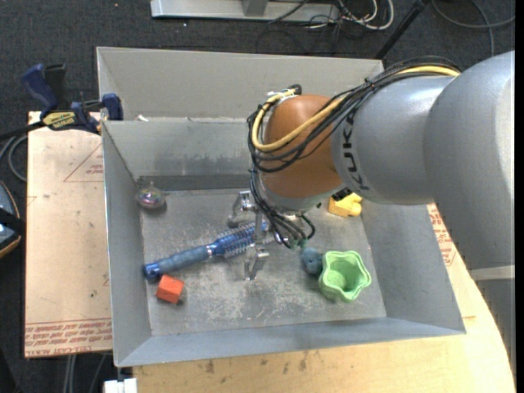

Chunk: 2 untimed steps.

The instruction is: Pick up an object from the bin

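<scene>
Gripper (255,252) low over the bristle end of a blue brush (196,255) in the grey metal bin (123,219).

Down near the middle of the bin floor, under the orange wrist cover (299,150) with its looped yellow and black cables (260,129), right at the brush's bristled head; grip on it impossible to judge. Brush flat and slanting, handle toward the lower left, ending just beside a small orange-red block (169,289). Right of the gripper, a green flower-shaped cup (344,275) upright, a small blue-grey lump (311,260) against its left side. Farther back, a yellow piece (345,205) partly hidden by the arm; by the left wall, a small clear domed thing (151,197), well apart from the rest.
</scene>
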### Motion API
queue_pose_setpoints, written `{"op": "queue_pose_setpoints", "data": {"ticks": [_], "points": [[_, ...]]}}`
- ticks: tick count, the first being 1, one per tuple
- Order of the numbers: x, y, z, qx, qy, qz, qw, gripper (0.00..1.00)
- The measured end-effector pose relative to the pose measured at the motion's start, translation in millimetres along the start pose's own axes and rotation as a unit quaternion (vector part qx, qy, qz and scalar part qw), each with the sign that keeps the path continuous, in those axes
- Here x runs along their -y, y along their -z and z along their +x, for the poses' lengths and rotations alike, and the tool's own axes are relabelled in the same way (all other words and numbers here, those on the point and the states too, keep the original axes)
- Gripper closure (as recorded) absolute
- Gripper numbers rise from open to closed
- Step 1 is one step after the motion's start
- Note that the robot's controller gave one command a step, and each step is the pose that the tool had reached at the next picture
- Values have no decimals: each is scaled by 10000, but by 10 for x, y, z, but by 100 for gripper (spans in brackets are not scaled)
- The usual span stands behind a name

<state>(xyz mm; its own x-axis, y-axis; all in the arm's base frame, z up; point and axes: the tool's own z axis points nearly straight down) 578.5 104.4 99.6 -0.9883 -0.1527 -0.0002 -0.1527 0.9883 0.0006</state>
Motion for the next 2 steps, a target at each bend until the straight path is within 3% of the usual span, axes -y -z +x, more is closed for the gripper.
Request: {"op": "queue_pose_setpoints", "data": {"ticks": [1, 2], "points": [[2, -236, 8, 46, -325, -17, 9995, 0], [-9, -209, -13, 26, -325, -11, 9995, 0]]}}
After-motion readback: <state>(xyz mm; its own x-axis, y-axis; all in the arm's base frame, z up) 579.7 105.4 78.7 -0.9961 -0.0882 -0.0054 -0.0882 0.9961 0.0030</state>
